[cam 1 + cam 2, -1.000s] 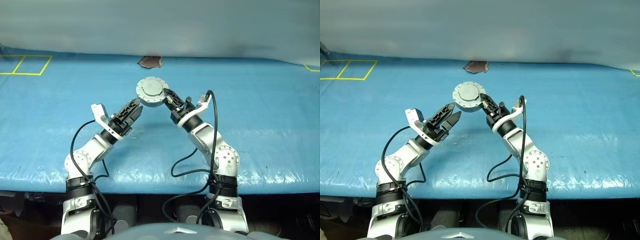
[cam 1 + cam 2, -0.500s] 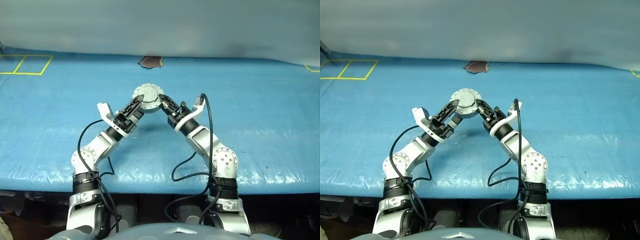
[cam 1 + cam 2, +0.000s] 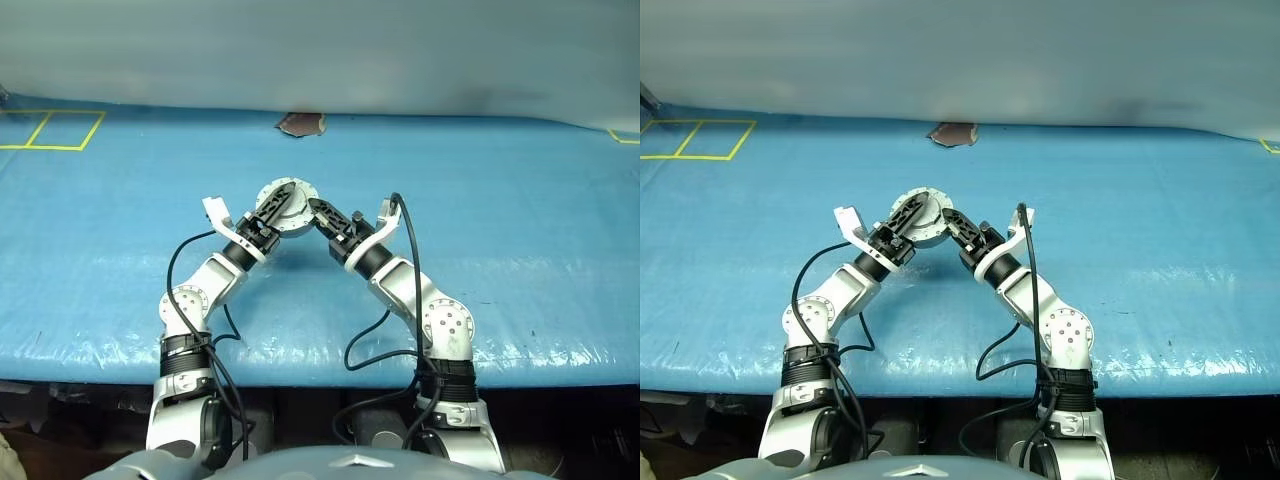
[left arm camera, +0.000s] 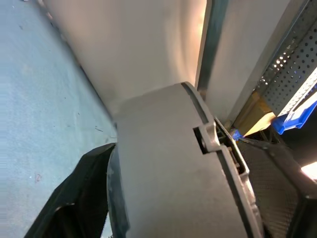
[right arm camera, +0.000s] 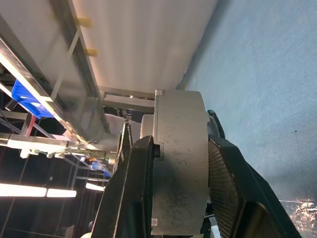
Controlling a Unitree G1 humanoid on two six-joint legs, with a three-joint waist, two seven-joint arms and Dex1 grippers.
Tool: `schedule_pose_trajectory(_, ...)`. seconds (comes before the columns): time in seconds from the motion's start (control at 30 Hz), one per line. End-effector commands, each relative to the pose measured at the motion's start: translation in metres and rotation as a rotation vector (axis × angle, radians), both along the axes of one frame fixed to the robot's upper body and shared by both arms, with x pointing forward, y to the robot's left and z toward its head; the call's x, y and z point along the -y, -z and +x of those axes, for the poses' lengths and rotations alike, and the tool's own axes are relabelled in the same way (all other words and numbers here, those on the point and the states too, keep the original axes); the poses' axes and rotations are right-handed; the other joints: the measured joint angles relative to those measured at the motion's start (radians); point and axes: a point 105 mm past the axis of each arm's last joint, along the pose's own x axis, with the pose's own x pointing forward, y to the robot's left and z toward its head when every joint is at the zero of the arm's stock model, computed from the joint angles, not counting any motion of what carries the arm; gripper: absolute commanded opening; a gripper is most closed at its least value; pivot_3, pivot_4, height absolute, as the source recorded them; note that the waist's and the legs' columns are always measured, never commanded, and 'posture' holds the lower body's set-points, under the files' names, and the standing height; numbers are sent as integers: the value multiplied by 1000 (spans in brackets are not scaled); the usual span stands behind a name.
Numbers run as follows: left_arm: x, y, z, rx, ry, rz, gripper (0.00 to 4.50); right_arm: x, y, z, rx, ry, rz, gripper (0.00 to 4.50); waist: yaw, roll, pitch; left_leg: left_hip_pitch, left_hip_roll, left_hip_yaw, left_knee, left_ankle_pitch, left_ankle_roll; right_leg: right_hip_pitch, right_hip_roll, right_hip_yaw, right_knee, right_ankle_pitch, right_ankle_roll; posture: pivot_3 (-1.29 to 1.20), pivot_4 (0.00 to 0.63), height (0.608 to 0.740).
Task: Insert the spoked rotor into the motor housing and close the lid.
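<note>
Since a second ago the motor housing (image 3: 283, 209) is being brought lower and closer in, and the left gripper (image 3: 266, 217), which was hanging apart from it with its fingers spread, is now being closed in around its left side. The housing is being held up off the blue table cover (image 3: 520, 250), roughly mid-table, with the lid (image 3: 919, 218) already shut over it so a plain pale grey face is being shown to the camera; the spoked rotor can't be seen, so it's presumably being kept inside. The right gripper (image 3: 318, 212) is being kept pinched on the housing's right edge, its fingers (image 5: 225, 183) pressed against both flat faces in the right wrist view. In the left wrist view the round grey body is sitting between the left fingers (image 4: 74, 198), but whether they're properly clamped yet can't really be told. So the closing step looks basically done, and a two-handed squeeze or a hand-over is probably being set up. Next, the left grip should be firmed before the right lets go. A small brown scrap (image 3: 300, 123) is lying at the far edge.
</note>
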Motion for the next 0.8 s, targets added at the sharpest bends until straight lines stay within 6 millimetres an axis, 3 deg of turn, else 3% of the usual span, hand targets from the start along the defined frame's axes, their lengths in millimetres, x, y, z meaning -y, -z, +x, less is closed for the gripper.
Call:
schedule_pose_trajectory(0.03, 1, -8, -3, 47, 5, -1, 2863, -10, -26, -9, 74, -7, 108, 1175, 0, 0, 0, 0, 0, 0, 0, 0, 0, 0, 0, 0, 0, 0, 0, 0, 150, 740)
schedule_pose_trajectory(0.37, 0, -2, -2, -1, 1, -11, 2857, -8, -30, -8, 152, 9, 72, 1175, 0, 0, 0, -1, 0, 0, 1, 0, 0, 0, 0, 0, 0, 0, 1, 0, 150, 740)
schedule_pose_trajectory(0.47, -4, 0, 0, -12, -26, -2, 2856, -6, -31, -7, 168, 30, 60, 2169, 1, 0, 0, -1, 0, 0, 2, 0, 0, 1, 0, 0, 0, 0, 1, 0, 150, 740)
schedule_pose_trajectory(0.6, -11, 6, 6, -32, -96, 32, 2856, 9, -26, 6, 149, 185, -2, 3482, 1, 0, 0, -1, 0, 0, 4, 0, 0, 1, 0, 0, 0, 0, 3, 0, 150, 740)
schedule_pose_trajectory(0.73, -20, 10, 11, -41, -161, 68, 2856, 18, -25, 11, 137, 245, 9, 3482, 1, 0, 0, -1, 1, 0, 5, 0, 0, 1, 1, 0, 0, -1, 4, 0, 150, 740)
schedule_pose_trajectory(0.8, -31, 4, 15, -22, -214, 68, 2856, 27, -21, 13, 163, 286, -69, 3482, 4, 0, 0, -1, 1, 0, 5, 0, 0, 1, 1, 0, 0, -1, 4, 0, 150, 740)
